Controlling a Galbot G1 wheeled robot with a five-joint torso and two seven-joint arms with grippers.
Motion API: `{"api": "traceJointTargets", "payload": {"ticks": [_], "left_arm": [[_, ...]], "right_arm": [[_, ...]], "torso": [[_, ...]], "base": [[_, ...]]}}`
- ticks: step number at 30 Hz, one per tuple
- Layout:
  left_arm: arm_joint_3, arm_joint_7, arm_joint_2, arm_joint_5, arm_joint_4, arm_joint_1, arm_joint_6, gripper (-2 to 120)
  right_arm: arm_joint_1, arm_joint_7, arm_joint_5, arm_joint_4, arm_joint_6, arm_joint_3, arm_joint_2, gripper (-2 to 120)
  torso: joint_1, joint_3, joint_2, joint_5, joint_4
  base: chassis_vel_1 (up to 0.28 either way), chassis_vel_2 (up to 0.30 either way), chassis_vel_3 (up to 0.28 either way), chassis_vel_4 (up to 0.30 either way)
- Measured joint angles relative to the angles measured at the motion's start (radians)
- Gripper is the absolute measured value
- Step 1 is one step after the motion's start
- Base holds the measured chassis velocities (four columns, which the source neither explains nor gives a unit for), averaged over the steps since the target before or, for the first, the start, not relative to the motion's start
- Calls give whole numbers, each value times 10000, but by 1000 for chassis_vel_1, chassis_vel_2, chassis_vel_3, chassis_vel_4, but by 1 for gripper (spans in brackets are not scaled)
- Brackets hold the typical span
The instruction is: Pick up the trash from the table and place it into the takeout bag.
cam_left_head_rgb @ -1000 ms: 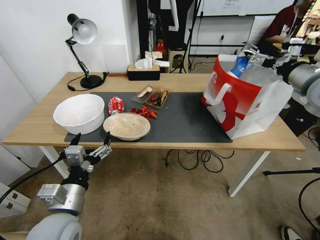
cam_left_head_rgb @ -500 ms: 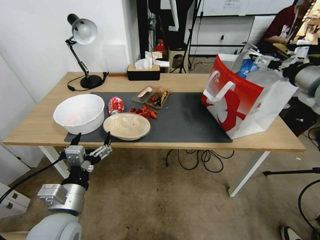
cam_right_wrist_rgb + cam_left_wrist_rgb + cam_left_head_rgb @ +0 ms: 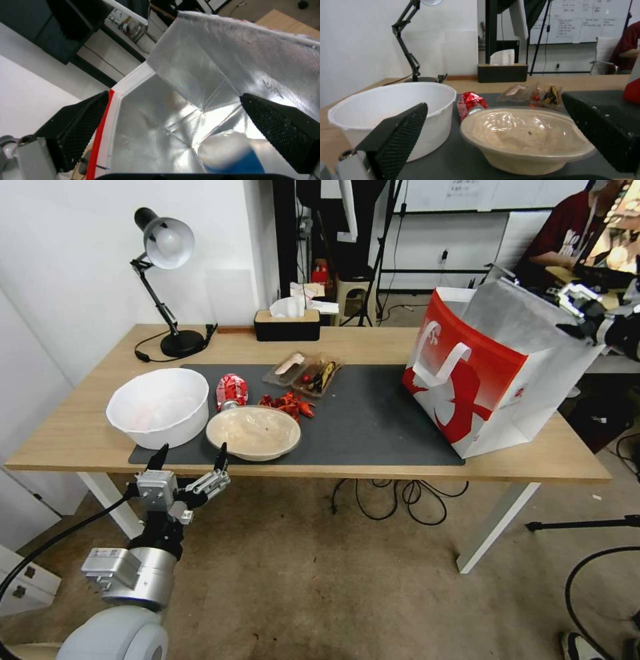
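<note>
Right gripper [image 3: 173, 140] jaws apart, empty, above big red-and-white paper takeout bag [image 3: 480, 380]; blue-white tub [image 3: 230, 157] inside. Left gripper [image 3: 190, 467] jaws apart, above light-wood table [image 3: 400, 347] edge near shallow beige lidded bowl [image 3: 253, 432]. Risk: lowering left fingers catching table edge, nudging bowl

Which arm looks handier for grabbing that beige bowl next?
The left. Its open gripper sits at the table edge facing the bowl; the right gripper is open over the bag.
</note>
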Motion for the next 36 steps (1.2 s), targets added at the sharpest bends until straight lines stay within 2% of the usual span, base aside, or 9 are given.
{"api": "traceJointTargets", "payload": {"ticks": [3, 12, 17, 24, 25, 28, 29, 32, 36], "left_arm": [[7, 7, 16, 2, 0, -10, -12, 100], [0, 10, 67, -16, 9, -72, -14, 100], [0, 6, 50, -27, 38, -78, -10, 100], [-47, 2, 47, -80, 51, -56, -16, 100], [-47, 2, 47, -80, 51, -56, -16, 100], [-68, -16, 51, -143, 28, -29, -22, 100], [-68, -16, 51, -143, 28, -29, -22, 100], [-69, -27, 51, -191, 13, -19, -26, 100], [-54, -41, 39, -207, 11, -21, -35, 100]], "right_arm": [[-99, -167, -53, 61, 43, 82, 66, 100], [-100, -1942, -1069, 1317, 797, 198, -84, 100], [-334, -2751, -1637, 2653, 1009, 464, -402, 100], [-2005, -3494, -3903, 5052, 1498, 1210, -279, 100], [-2005, -3494, -3903, 5052, 1498, 1210, -279, 100], [-3927, -4103, -5338, 6262, 2210, 1723, 308, 100], [-3927, -4103, -5338, 6262, 2210, 1723, 308, 100], [-5226, -4490, -6502, 6754, 2858, 1865, 898, 100], [-7113, -5005, -9062, 6987, 3652, 1523, 2185, 100]], "torso": [[0, 0, 0, 1, 0], [1, 0, 0, -2, 1], [1, 0, 0, -4, 2], [0, 0, 0, -2, 2], [0, 0, 0, -2, 2], [0, 1, 0, 1, -1], [0, 1, 0, 1, -1], [0, 0, 1, 0, -3], [0, 0, 0, 1, 0]], "base": [[0, 0, 0, 0], [0, 0, 0, 0], [0, 0, 0, 0], [0, 0, 0, 0], [0, 0, 0, 0], [0, 0, 0, 0], [0, 0, 0, 0], [0, 0, 0, 0], [0, 0, 0, 0]]}}
